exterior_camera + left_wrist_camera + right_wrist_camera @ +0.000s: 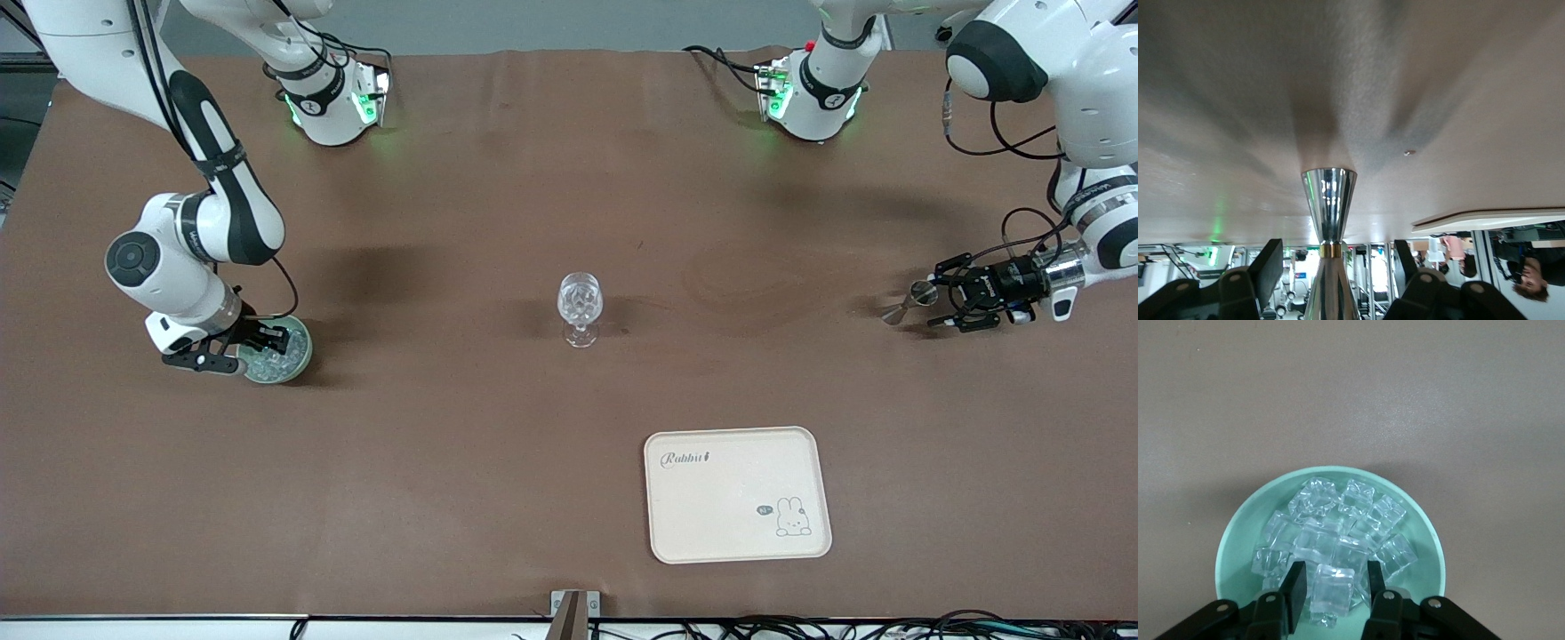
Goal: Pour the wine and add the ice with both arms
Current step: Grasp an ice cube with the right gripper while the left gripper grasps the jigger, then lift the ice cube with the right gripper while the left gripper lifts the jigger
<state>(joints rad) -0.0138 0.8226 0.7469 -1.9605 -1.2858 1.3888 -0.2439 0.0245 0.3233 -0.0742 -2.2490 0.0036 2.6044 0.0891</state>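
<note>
From across the worktop (498,462), a faceted stemmed glass (580,308) stands mid-table. Toward the right arm's end, the right gripper (233,348) dips into a pale green bowl (298,356), half hiding it. Toward the left arm's end, the left gripper (944,298) reaches the silver jigger (909,300). A cream rabbit tray (738,494) lies nearer the camera than the glass.

Left wrist view: the jigger (1329,220) stands between spread jaws, neither touching; its lower cone is cut off.

Right wrist view: jaws straddle one ice cube (1331,592) in the bowl (1238,540).
</note>
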